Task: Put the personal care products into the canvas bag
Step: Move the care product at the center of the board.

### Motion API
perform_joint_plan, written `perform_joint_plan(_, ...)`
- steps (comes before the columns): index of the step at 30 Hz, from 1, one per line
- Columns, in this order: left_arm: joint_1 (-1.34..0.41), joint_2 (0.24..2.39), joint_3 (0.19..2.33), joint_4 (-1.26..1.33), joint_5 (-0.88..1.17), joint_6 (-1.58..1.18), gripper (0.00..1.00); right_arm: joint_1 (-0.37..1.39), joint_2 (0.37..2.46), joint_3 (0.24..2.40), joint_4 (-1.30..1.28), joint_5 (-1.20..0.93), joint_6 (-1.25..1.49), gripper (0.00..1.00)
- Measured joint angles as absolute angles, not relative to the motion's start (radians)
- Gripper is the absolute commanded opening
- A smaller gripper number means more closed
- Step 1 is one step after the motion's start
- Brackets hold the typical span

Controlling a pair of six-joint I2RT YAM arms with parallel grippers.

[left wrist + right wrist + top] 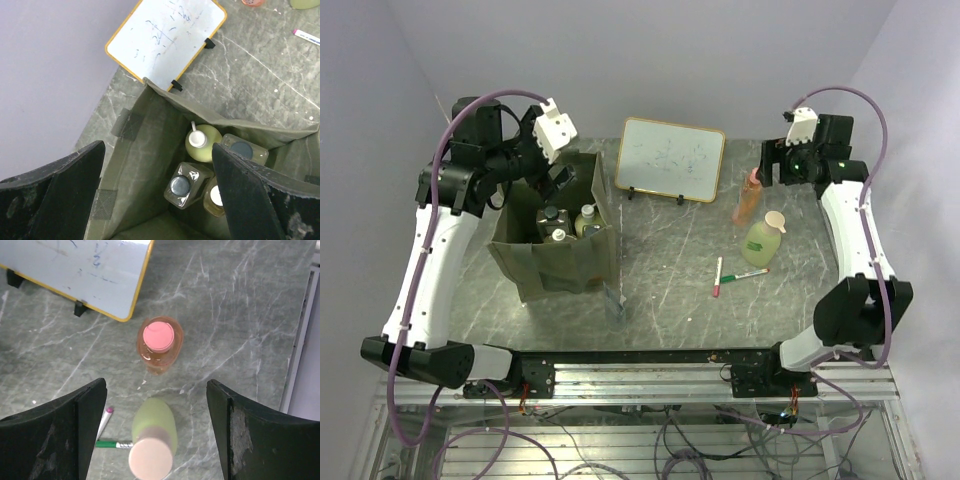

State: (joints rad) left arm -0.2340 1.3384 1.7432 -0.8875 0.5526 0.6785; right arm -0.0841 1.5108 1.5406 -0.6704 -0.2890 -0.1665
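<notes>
Left pincer (157, 147) hung over the open top of the canvas bag (560, 268). Its two fingers were spread wide with nothing between them. The bag stood upright on the left side of the counter (660, 290).

Four bottles stood close together inside the bag. One was the yellow-green bottle (204, 145) with a white cap. Beside it stood a clear bottle (182, 186) with a dark cap. A second dark-capped bottle (244, 150) showed at the edge of one finger. The fourth bottle (215, 197) had a white top and was partly hidden by that finger, so its color was hard to tell.

Past the bag, the whiteboard (670, 158) leaned on its little feet at the back of the counter. To its right, a red pen (718, 277) and a green pen (748, 273) lay flat, close together.

The green bottle (763, 238) with the peach pump stood just beside the pens. The orange bottle (749, 200) with the pink cap stood a little farther back. Both were out on the counter, well apart from the bag.

Right pincer (156, 384) hung above these two bottles, its fingers wide apart and holding nothing.
</notes>
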Motion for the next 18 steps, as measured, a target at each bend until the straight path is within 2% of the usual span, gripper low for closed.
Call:
perform_joint_plan(7, -0.235, 1.32, 1.741, -0.842, 0.503, 0.661, 0.96, -0.083, 1.633, 1.577, -0.684, -0.278, -0.2, 0.73)
perform_joint_plan(18, -0.235, 1.32, 1.737, -0.839, 0.482, 0.662, 0.95, -0.051, 1.717, 1.618, -0.688, -0.271, -0.206, 0.61)
